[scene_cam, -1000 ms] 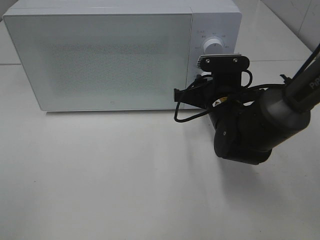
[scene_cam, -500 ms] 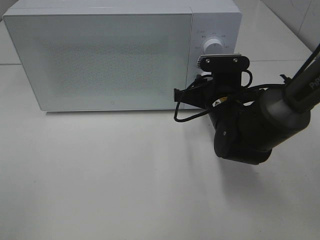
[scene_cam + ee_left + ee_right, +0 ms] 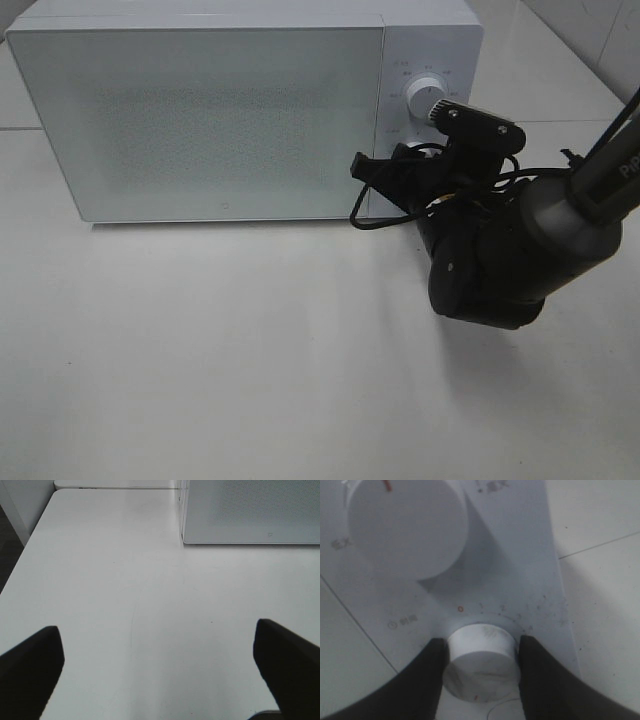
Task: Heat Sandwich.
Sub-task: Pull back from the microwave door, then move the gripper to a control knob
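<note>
Your right pincer (image 3: 482, 674) is clamped on the lower dial (image 3: 480, 647) of the microwave (image 3: 220, 110). Its wrist has rolled since a moment ago, so you are probably winding the timer. The door beside that pincer is shut and no sandwich shows anywhere, so I judge it is already inside. Only the right wrist view shows the fingers (image 3: 427, 680) flanking the dial; from high up the arm hides them. Your left pincer (image 3: 159, 655) hangs spread wide above the counter (image 3: 125, 580), holding nothing.
</note>
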You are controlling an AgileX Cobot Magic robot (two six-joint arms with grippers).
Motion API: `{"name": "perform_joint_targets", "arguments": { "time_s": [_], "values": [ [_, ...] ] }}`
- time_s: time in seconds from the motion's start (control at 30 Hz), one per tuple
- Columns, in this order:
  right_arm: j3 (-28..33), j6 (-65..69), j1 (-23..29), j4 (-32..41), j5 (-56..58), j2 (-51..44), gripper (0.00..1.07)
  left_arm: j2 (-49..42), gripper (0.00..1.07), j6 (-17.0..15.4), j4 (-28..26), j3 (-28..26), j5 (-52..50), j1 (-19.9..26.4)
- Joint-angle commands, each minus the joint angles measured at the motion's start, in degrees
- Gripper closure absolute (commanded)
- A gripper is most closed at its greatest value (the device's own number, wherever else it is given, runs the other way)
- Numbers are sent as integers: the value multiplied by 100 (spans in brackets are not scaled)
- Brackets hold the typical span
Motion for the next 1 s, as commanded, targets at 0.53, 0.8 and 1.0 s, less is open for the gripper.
{"name": "perform_joint_targets", "arguments": {
  "time_s": [0.53, 0.8, 1.0],
  "values": [
    [-46, 4194, -34, -407, -223, -6, 92, -92, 9, -17, 0, 6, -74, 23],
    [-46, 5936, -34, -407, -223, -6, 92, -92, 9, -17, 0, 6, -74, 23],
    [-46, 6606, -34, -384, -223, -6, 92, -92, 9, -17, 0, 6, -74, 23]
  ]
}}
